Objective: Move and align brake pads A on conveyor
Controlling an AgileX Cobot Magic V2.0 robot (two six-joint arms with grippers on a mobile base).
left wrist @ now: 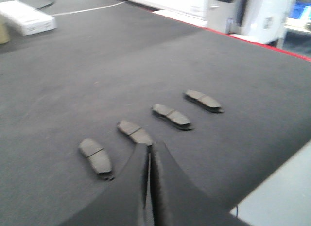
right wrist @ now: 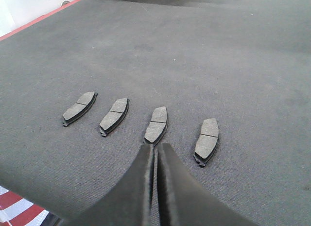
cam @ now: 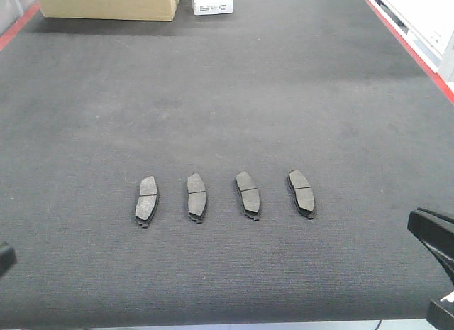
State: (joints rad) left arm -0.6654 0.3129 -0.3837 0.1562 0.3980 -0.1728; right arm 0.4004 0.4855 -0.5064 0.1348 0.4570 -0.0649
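Both grippers (left wrist: 148, 153) (right wrist: 154, 150) closed, brake pads (cam: 196, 196) lengthwise up conveyor (cam: 234, 89)

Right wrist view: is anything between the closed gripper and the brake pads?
Nothing visible. Only bare conveyor separates the right gripper from the four brake pads; the nearest lies well below its fingertips.

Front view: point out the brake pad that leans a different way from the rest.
The leftmost pad. Its top tips to the right, while the other three tip left.

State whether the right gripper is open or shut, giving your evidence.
Shut: in the right wrist view the right gripper's fingers meet along a thin seam, holding nothing.
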